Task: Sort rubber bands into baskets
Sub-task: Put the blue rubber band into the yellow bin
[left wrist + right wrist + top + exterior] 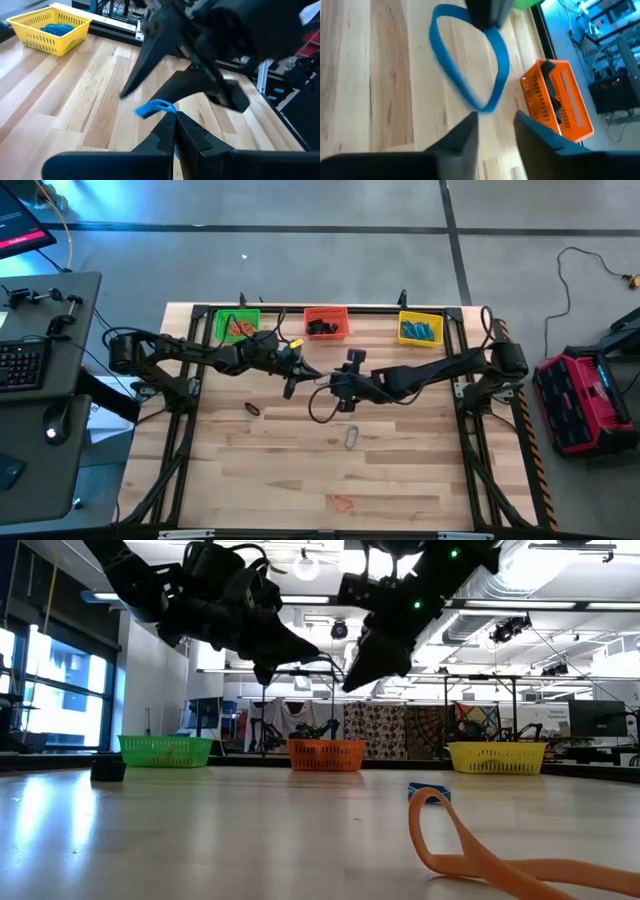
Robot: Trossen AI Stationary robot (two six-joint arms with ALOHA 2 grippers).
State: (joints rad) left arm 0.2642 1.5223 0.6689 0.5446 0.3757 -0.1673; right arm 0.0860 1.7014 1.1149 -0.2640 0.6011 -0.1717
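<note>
My left gripper point(175, 126) hangs over the table's middle, shut on a blue rubber band point(470, 65). The band sticks out from its fingertips toward my right gripper as an open loop. My right gripper point(495, 117) faces it from the table's right. It is open, its fingertips just short of the loop's far end and not touching it. Three baskets stand along the far edge: green point(237, 326), red-orange point(326, 322) with dark bands inside, and yellow point(420, 328) with blue bands inside. On the wood lie a black band point(252, 409), a blue band point(351, 437) and an orange band point(342, 501). My left gripper pinches the blue band at one end of the loop between its two shut fingers. The fingers slant slightly down toward the table's right. The rest of the band reaches out beyond them as an open oval, clear of the table.
The orange band point(480, 850) lies close to the near edge. Black frame rails point(330, 308) run behind the baskets and down both sides of the table. Mostly bare wood lies between the grippers and the near edge.
</note>
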